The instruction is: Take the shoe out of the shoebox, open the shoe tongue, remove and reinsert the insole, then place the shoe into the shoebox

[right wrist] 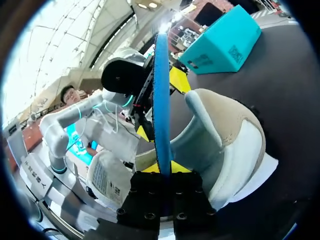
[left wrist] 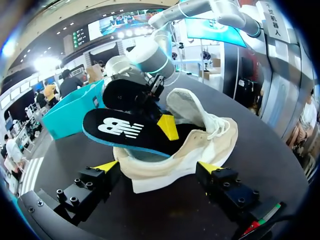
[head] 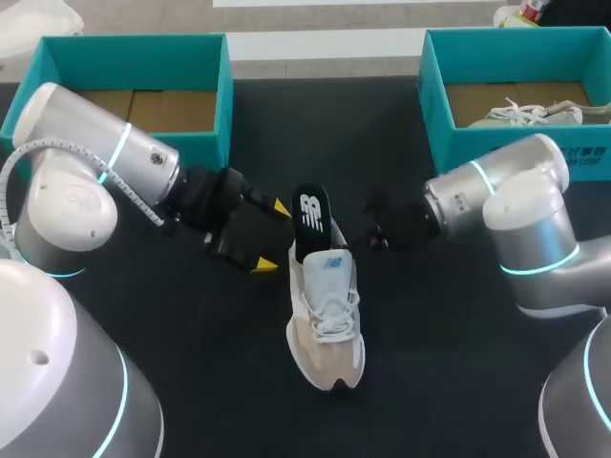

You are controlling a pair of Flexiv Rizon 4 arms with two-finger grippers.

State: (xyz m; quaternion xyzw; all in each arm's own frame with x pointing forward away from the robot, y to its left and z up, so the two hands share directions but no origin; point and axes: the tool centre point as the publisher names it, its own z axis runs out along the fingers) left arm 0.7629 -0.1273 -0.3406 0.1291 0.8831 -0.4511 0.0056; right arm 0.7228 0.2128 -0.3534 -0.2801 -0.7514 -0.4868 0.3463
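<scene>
The shoe [head: 325, 324] lies on its sole in the middle of the table [head: 458, 382], toe toward the robot's base, outside both boxes. Its black insole [head: 311, 219] stands half out of the heel opening, logo end up and forepart down inside.

Your right gripper [right wrist: 167, 167] is clamped on the insole's edge, one yellow tip on each face. Your left gripper [head: 272, 236] is spread wide just beside the heel and holds nothing. I can't tell whether either tip touches the shoe.

The insole step looks to be in hand, though these views don't show whether it is going out or in. Either way, run the right arm along the shoe's length so the insole slides rather than buckling at the collar. Pinch the heel with the left fingers first, or the light shoe will likely drag along. For reinsertion, flatten the angle, feed the forepart in, and seat the heel end last.

Beyond, the left shoebox [head: 181, 48] sits open and bare, and the right shoebox [head: 434, 95] holds a second shoe [head: 535, 114].
</scene>
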